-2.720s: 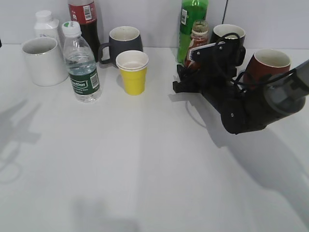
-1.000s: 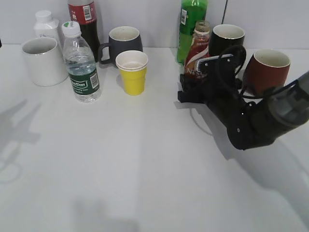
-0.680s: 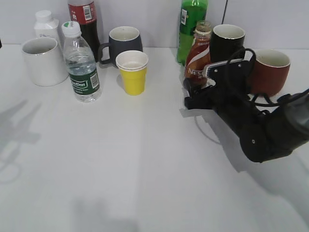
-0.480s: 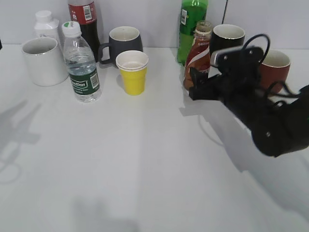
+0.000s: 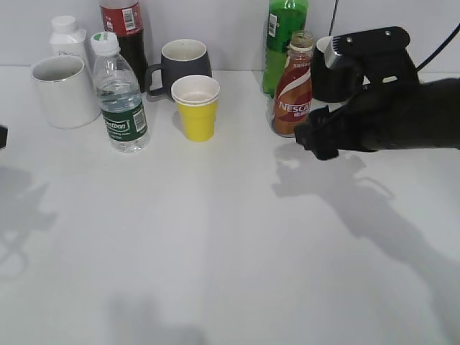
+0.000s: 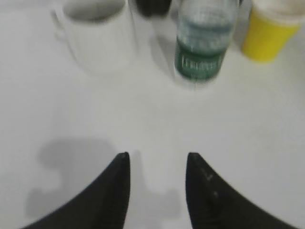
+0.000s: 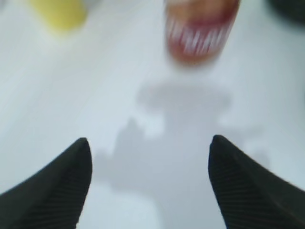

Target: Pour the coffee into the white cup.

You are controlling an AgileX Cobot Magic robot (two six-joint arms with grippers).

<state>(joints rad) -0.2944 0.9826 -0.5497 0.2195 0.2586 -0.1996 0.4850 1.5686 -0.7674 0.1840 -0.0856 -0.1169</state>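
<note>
The brown Nescafe coffee bottle (image 5: pixel 293 85) stands upright and uncapped at the back right; it shows blurred in the right wrist view (image 7: pixel 201 29). The white cup (image 5: pixel 63 90) stands at the back left, also in the left wrist view (image 6: pixel 97 40). My right gripper (image 5: pixel 316 140) is open and empty, raised just right of and in front of the coffee bottle; in its wrist view (image 7: pixel 150 145) the fingers are wide apart over bare table. My left gripper (image 6: pixel 157 160) is open and empty, above the table in front of the white cup; only its edge shows at the exterior view's left border.
A water bottle (image 5: pixel 120 93), yellow paper cup (image 5: pixel 196 106), dark grey mug (image 5: pixel 183 61), cola bottle (image 5: pixel 125 29) and white bottle (image 5: pixel 68 36) stand at the back left. A green bottle (image 5: pixel 284 39) and black mug (image 5: pixel 327 68) stand behind the coffee bottle.
My right gripper has let go of the coffee bottle, which now stands upright, and has lifted up and to the front right. The left arm's shadow has shifted on the table.
</note>
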